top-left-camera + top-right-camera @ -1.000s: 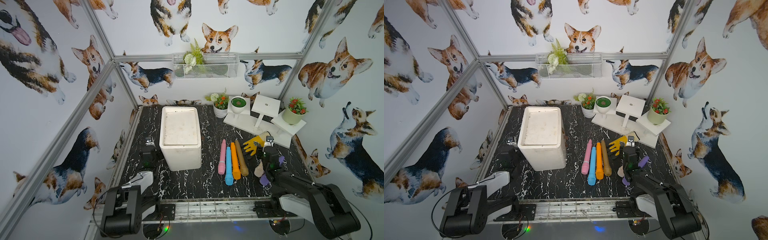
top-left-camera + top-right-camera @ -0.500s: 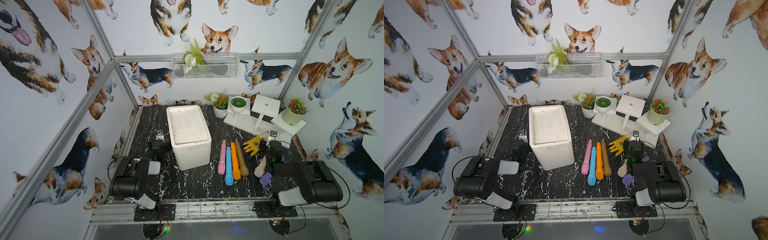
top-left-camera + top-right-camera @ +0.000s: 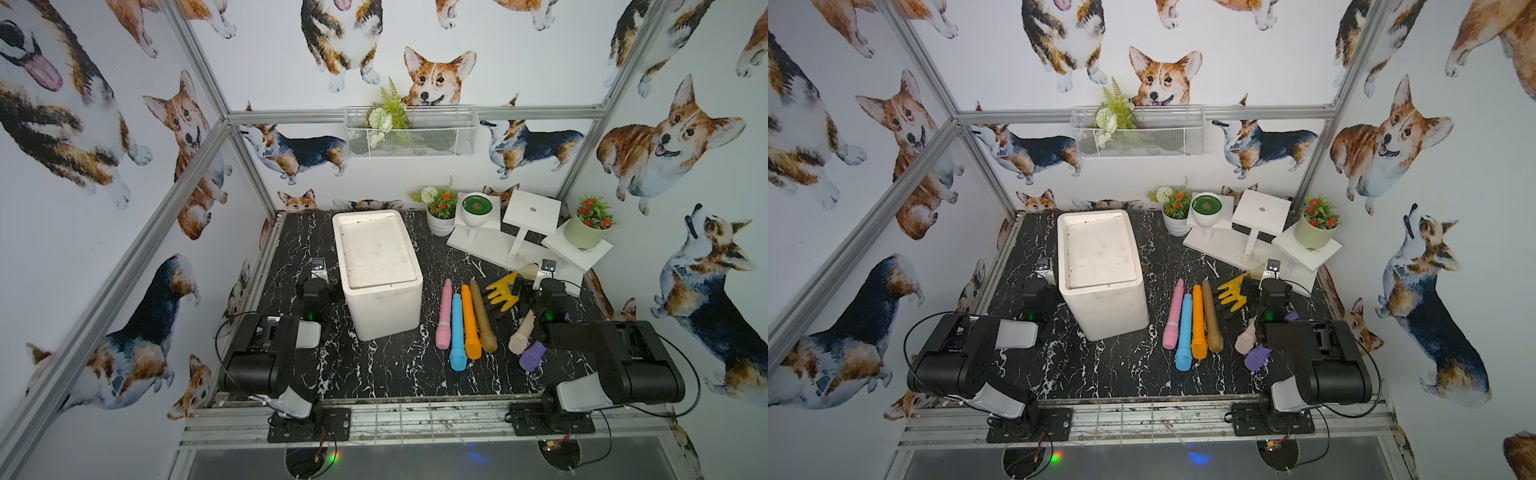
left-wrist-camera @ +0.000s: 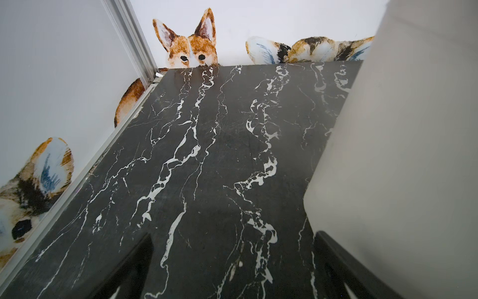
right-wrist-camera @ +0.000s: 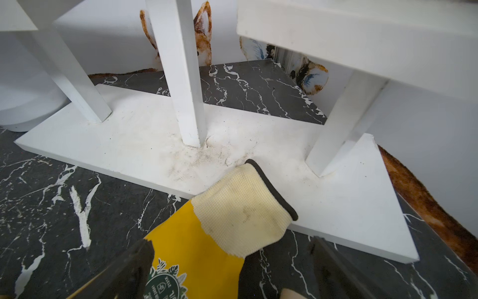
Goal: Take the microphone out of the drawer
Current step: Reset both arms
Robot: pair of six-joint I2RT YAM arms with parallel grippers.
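The white drawer box (image 3: pixel 376 270) stands left of centre on the black marble table, and nothing of its inside shows. Several microphones lie outside it: pink (image 3: pixel 444 316), blue (image 3: pixel 457 332), orange (image 3: pixel 469 322) and brown (image 3: pixel 482 316) side by side, with beige (image 3: pixel 523 334) and purple (image 3: pixel 532 355) by the right arm. My left gripper (image 3: pixel 318 289) is open beside the box's left wall (image 4: pixel 401 155), only bare table between its fingers (image 4: pixel 129 269). My right gripper (image 3: pixel 525 286) hangs open above a yellow glove (image 5: pixel 194 246), holding nothing.
A white tiered stand (image 3: pixel 515 245) with potted plants sits at the back right, its base plate (image 5: pixel 155 145) just ahead of the right gripper. A flower pot (image 3: pixel 440 216) stands behind the microphones. A wire basket (image 3: pixel 411 133) hangs on the back wall. The enclosure walls are close on both sides.
Both arms have swung their elbows forward, the grippers reaching slightly farther toward the back. The right gripper left the beige and purple microphones, moved back over the glove and opened wider. The white box shifted slightly right.
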